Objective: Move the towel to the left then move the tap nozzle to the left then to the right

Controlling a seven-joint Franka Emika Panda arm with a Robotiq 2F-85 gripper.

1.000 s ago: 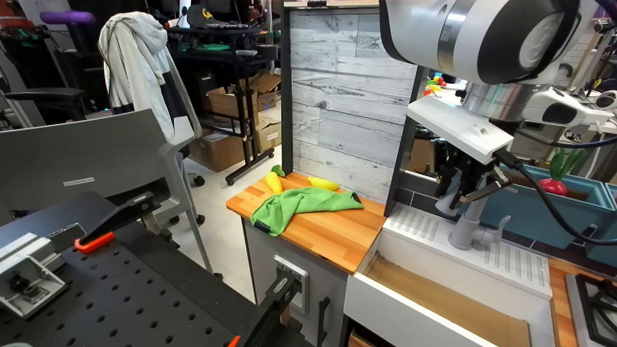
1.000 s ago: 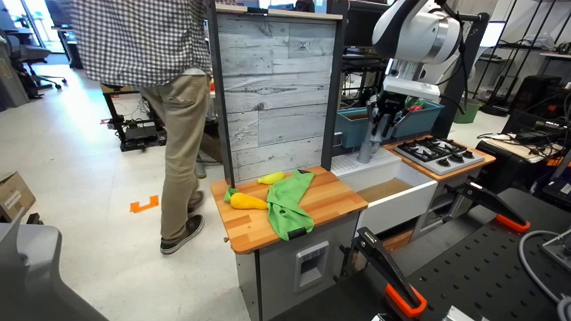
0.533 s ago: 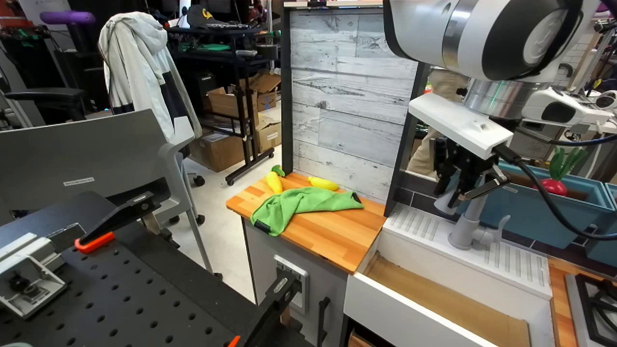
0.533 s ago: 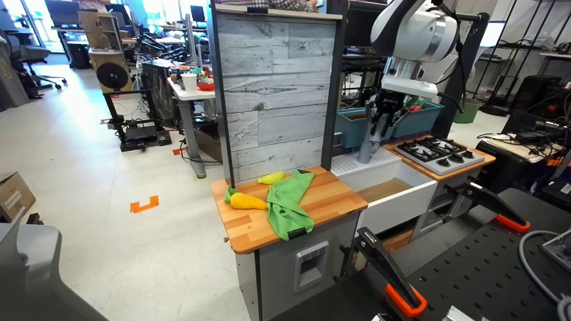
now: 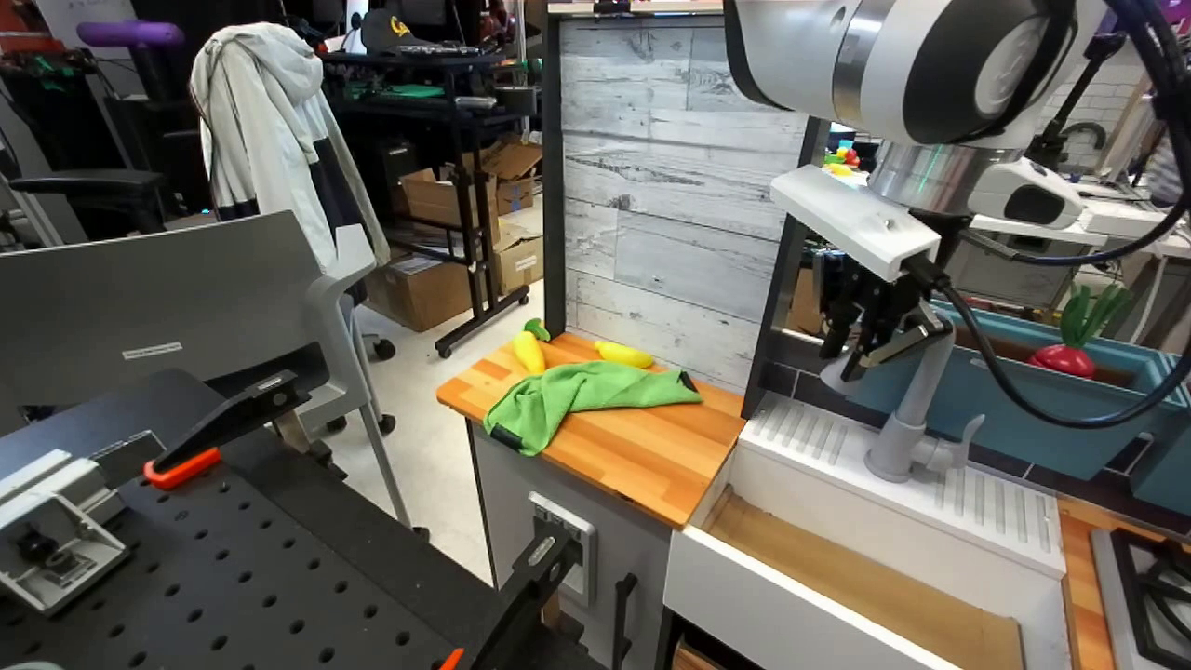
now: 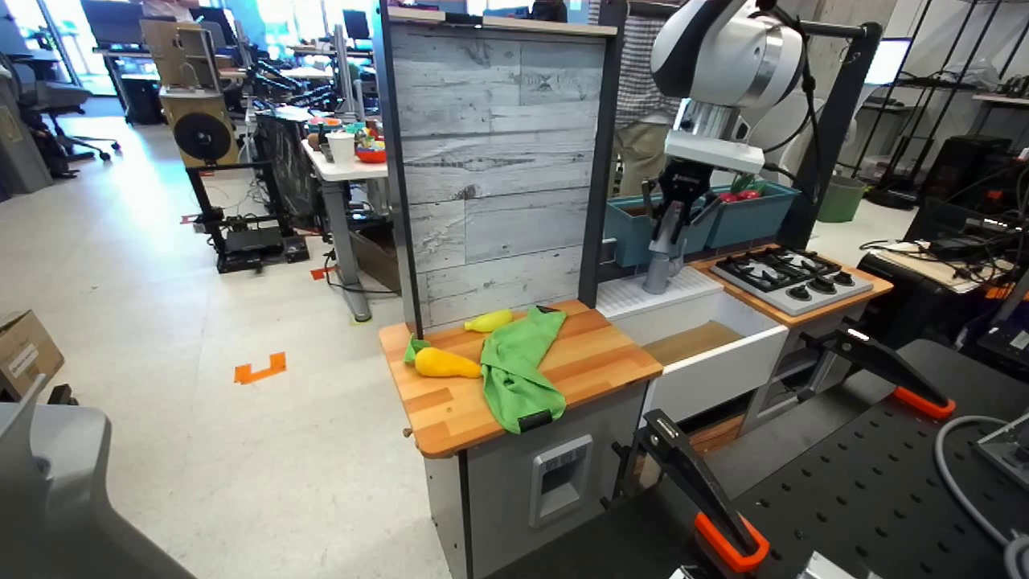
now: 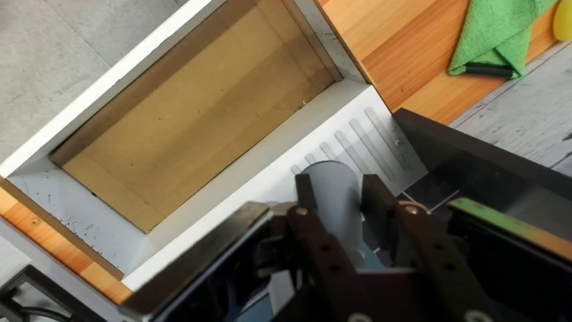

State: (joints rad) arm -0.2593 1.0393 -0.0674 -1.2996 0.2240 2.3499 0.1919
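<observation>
The green towel [image 5: 577,395] lies crumpled on the wooden counter [image 5: 651,456]; it also shows in an exterior view [image 6: 518,370] and at the top right of the wrist view [image 7: 496,36]. The grey tap stands on the white ridged ledge behind the sink, its base [image 5: 891,456] upright. Its nozzle [image 5: 840,375] hangs at the gripper. My gripper [image 5: 851,355] has its fingers on both sides of the nozzle [image 7: 328,197] in the wrist view, closed down to about its width. Part of the tap's upper bend is hidden behind the gripper.
Two yellow toy vegetables lie by the towel: a squash [image 6: 444,363] and a smaller one [image 6: 488,322]. A wood-patterned panel [image 5: 675,186] rises behind the counter. Blue planters [image 5: 996,409] stand behind the tap. A stove [image 6: 792,277] sits beyond the sink.
My gripper and the tap nozzle with it have shifted to the left in both exterior views. The towel has not moved. A person has walked along behind the panel.
</observation>
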